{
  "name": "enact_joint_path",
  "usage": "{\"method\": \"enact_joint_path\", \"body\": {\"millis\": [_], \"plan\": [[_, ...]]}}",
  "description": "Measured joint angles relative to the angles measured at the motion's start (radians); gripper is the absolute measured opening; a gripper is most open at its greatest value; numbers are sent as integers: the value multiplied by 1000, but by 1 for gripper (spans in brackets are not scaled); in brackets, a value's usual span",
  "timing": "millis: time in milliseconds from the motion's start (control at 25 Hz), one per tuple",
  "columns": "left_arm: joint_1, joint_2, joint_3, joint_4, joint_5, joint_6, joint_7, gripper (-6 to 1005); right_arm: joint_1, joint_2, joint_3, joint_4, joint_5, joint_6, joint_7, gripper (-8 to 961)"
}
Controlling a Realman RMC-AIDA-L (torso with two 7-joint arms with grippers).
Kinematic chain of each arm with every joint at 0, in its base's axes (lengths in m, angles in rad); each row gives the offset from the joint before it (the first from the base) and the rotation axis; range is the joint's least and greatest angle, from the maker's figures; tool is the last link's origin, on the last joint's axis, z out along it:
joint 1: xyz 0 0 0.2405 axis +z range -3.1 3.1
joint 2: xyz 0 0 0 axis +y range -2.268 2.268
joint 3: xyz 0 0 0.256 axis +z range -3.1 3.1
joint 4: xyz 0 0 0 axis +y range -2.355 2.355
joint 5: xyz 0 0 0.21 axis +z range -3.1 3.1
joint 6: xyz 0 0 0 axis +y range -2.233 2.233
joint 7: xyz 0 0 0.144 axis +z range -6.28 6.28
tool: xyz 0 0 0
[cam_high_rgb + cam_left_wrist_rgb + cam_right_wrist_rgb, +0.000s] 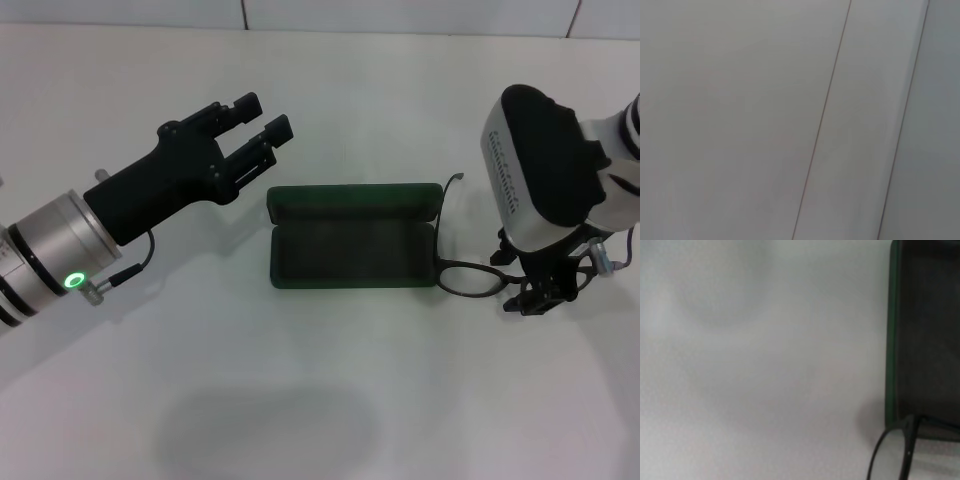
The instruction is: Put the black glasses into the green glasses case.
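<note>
The right gripper (535, 297) was closing on the black glasses (468, 276) just beside the open green glasses case (352, 248) on the white worktop (320, 400) — the left gripper (262, 120) hovered beyond it, fingers apart.

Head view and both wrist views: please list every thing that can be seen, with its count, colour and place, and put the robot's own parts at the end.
green glasses case: one, dark green with dark lining, lying open in the middle of the table.
black glasses: one pair, black frame with clear lenses, at the right end of the case, one temple arm reaching back along that end.
table: one, white, under everything.
wall: pale tiled surface with thin dark seams, behind the table.
left gripper: one, black, raised left of the case, fingers apart, holding nothing.
right gripper: one, black under a white and black wrist, down at the right part of the glasses frame.
</note>
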Motion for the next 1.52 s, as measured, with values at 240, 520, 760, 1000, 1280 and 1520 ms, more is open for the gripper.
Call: {"method": "enact_joint_path", "body": {"millis": [240, 520, 760, 1000, 1280, 1520], "plan": [[0, 0, 0, -1, -2, -6, 1, 531, 7, 2, -16, 40, 7, 31, 0, 491], [-11, -1, 0, -4, -3, -20, 13, 529, 9, 2, -14, 48, 8, 39, 0, 439], [-24, -1, 4, -5, 1, -32, 13, 525, 1, 1, -6, 47, 10, 39, -4, 276], [-25, 0, 4, -5, 0, -31, 7, 528, -24, -3, 50, 7, 16, 3, -13, 146], [-22, 1, 6, 3, -4, 41, -26, 532, -109, -8, 299, -152, 94, -186, -115, 107], [-22, 10, 0, 17, -4, 182, -86, 535, -215, -12, 574, -200, 344, -285, -292, 107]]}}
